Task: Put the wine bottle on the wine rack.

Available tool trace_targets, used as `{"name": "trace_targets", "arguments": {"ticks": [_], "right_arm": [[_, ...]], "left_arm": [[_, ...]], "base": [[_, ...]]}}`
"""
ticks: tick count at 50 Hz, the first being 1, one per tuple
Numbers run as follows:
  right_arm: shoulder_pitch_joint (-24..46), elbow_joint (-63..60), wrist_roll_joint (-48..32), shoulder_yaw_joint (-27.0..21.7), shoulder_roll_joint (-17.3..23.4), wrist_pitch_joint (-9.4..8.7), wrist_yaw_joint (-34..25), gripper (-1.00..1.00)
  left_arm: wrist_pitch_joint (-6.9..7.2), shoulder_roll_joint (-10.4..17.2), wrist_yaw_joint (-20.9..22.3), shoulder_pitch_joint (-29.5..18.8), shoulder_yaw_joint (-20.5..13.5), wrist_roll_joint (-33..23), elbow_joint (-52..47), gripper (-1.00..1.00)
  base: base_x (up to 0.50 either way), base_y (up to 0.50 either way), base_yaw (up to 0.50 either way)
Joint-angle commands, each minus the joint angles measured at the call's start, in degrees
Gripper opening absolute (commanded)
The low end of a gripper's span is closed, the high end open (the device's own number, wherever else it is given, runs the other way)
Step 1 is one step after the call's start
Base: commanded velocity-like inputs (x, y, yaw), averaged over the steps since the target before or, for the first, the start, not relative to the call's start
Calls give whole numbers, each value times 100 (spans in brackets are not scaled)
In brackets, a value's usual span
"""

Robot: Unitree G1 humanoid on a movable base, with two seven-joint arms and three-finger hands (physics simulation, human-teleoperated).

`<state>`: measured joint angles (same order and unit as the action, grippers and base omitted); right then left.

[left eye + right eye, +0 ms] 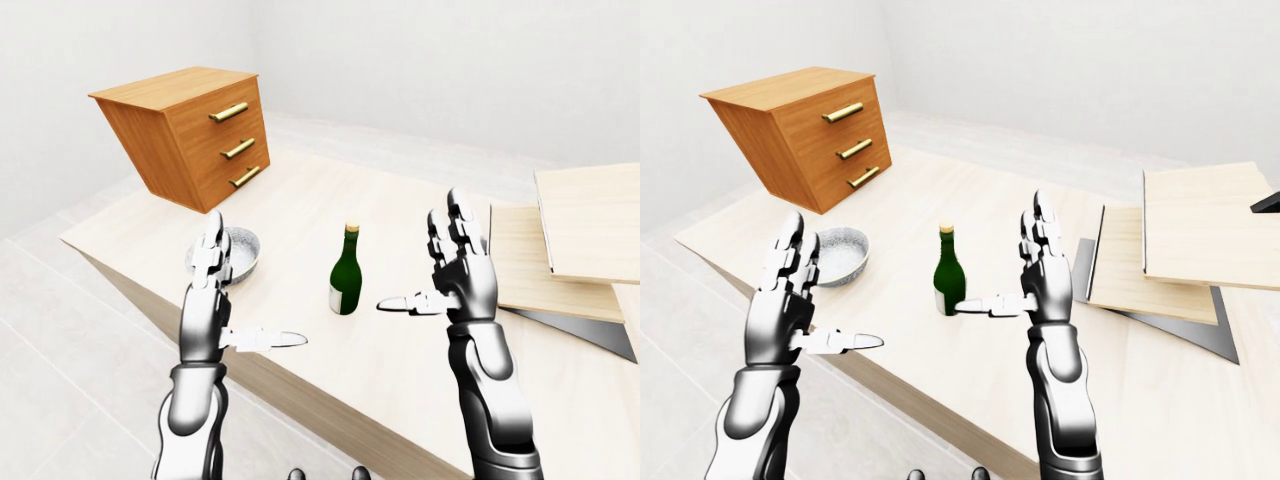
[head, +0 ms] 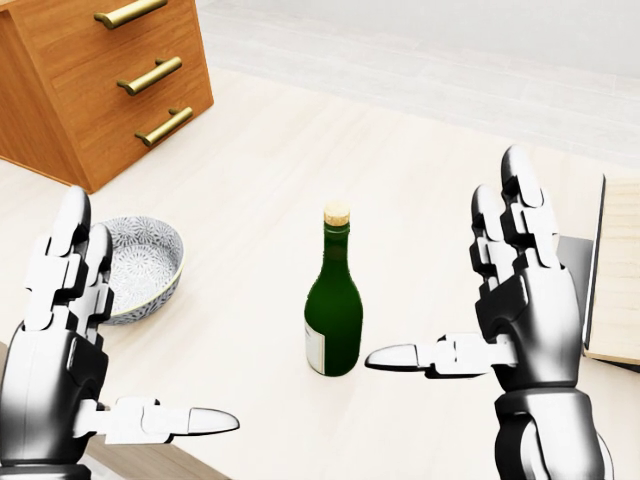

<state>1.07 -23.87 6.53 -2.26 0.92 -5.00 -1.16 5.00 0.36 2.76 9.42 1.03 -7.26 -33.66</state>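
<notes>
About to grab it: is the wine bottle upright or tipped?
Upright: the wine bottle stands on its base on the table, cork at top, untouched.

The wine bottle [image 2: 334, 305] is dark green glass, glossy, with a pale paper-like label and a matt cork stopper. The table [image 2: 400, 200] is light wood, smooth and matt. The drawer chest [image 1: 187, 133] is warmer, orange-brown wood with shiny brass-coloured handles. The bowl [image 2: 140, 264] looks glazed ceramic (grey patterned inside). Both hands, left hand [image 2: 70, 335] and right hand [image 2: 525, 300], are polished silvery metal with black joints.
</notes>
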Motion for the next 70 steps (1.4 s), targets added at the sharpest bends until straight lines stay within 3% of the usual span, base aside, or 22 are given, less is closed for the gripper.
{"name": "trace_targets", "arguments": {"ticks": [1, 8, 17, 36, 48, 70], "right_arm": [[239, 43, -21, 10, 34, 0, 5, 100], [748, 235, 186, -169, -32, 0, 171, 100], [1162, 558, -55, 155, 76, 0, 353, 100], [1913, 1684, -233, 203, -79, 0, 507, 100], [2357, 2508, -378, 286, -181, 0, 549, 100], [2720, 3150, -569, 316, -246, 0, 593, 100]], "left_arm": [[0, -7, 16, 15, -10, 8, -83, 100], [0, 0, 33, 3, -5, -20, -272, 100], [0, 4, 50, -24, -17, -39, -421, 100], [0, 7, 118, -73, -124, -17, -660, 100], [0, -1, 252, 89, -540, 243, -1106, 100], [0, -36, 403, 49, -725, 259, -1318, 100]], "base": [[0, 0, 0], [0, 0, 0], [0, 0, 0], [0, 0, 0], [0, 0, 0], [0, 0, 0]]}}
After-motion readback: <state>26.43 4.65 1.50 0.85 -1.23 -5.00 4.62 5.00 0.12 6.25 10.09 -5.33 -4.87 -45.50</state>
